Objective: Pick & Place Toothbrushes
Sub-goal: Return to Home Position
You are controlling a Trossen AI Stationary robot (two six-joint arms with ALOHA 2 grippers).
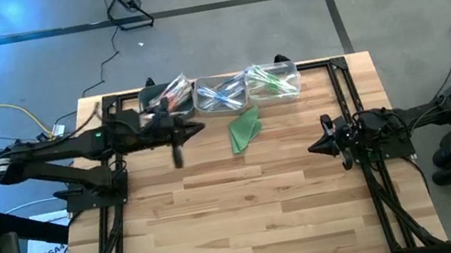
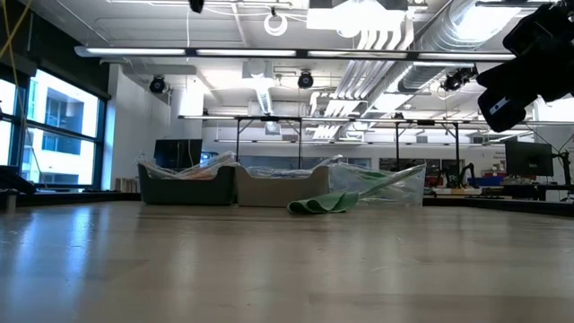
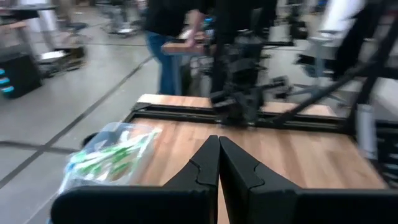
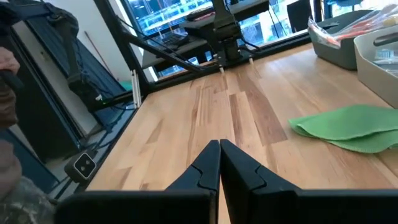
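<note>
Three bins line the far edge of the table (image 1: 251, 220): a dark gray bin (image 2: 184, 192), a gray bin (image 2: 269, 193) and a transparent bin (image 2: 401, 184). The toothbrushes (image 3: 106, 158) I can make out all lie inside them, green ones in the transparent bin and orange-tinted ones in the dark gray one. None shows loose on the wood. So the sorting looks finished to me, and what is left is tidy parking. The left gripper (image 3: 219, 163) hangs out over the table just in front of the dark gray and gray bins, its two fingers pressed flat together with nothing between them. The right gripper (image 4: 219, 163) sits folded back at its own side of the table, fingers likewise closed and empty, and to my eye needs no move. To bring the left arm home well, I would lift it a little first, then draw it straight back toward its base. That keeps the wrist clear of the bin rims and of the brush ends poking above them, since a clipped bin could spill sorted brushes. The folded green cloth (image 1: 246, 129) lies near the gray bin, off that path, and is best left alone.
</note>
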